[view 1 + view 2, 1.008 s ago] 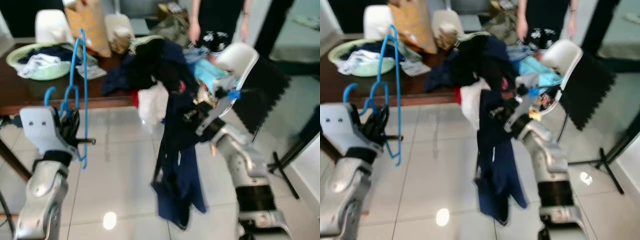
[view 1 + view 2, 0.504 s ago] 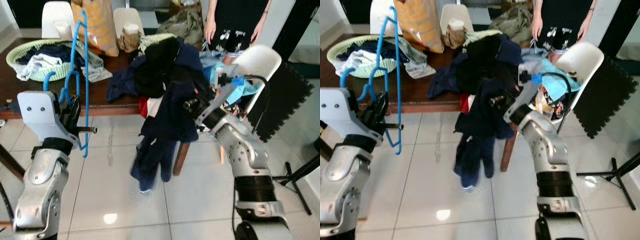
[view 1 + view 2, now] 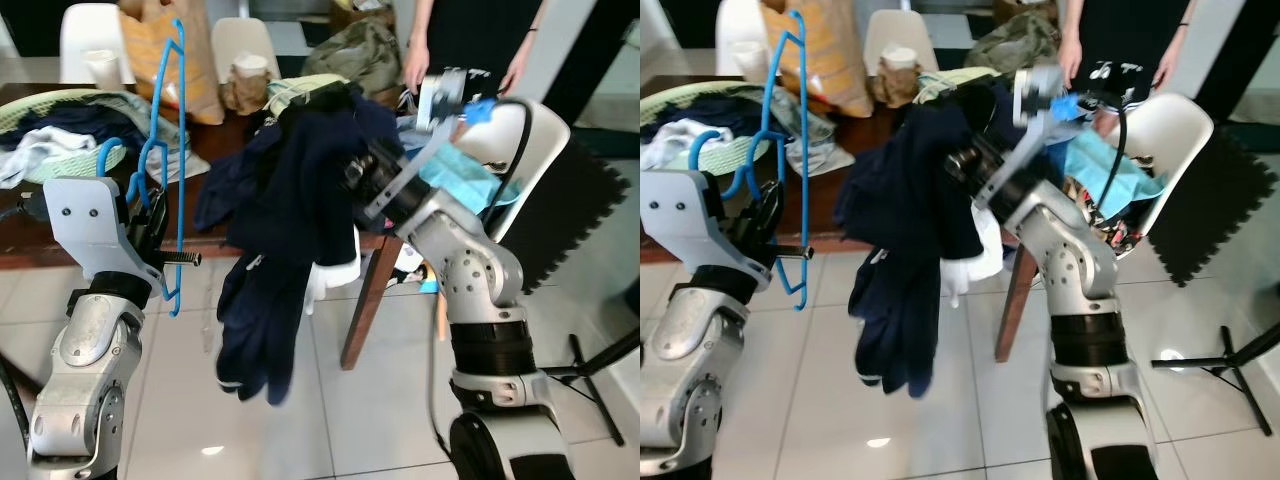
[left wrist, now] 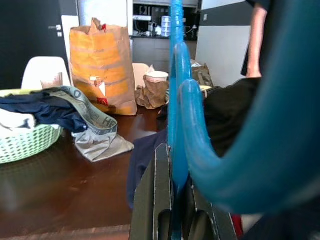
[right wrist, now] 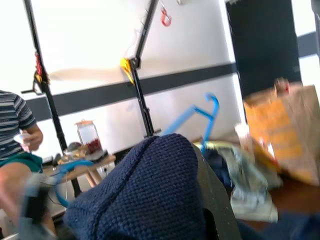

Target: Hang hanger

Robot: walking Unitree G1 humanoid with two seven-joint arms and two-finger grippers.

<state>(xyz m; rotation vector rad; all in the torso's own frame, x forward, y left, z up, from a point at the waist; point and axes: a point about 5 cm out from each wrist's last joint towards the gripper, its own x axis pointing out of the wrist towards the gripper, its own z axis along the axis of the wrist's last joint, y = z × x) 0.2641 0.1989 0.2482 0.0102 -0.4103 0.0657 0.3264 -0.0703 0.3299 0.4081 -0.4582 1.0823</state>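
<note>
The left tool (image 3: 150,225) clamps the hanger (image 3: 165,170); the right tool (image 3: 352,178) grips a garment (image 3: 285,230), whose dangling bulk could slip off.

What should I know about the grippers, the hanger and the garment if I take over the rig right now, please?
Left gripper: jaws shut on the blue plastic hanger, held upright beside the dark wooden table.
Right gripper: jaws shut on the dark navy knitted garment, lifted off the table, its lower end dangling above the tiled floor.
Done: both things picked up.
Left: bring them together, fit the garment on the hanger, then hang it.
</note>
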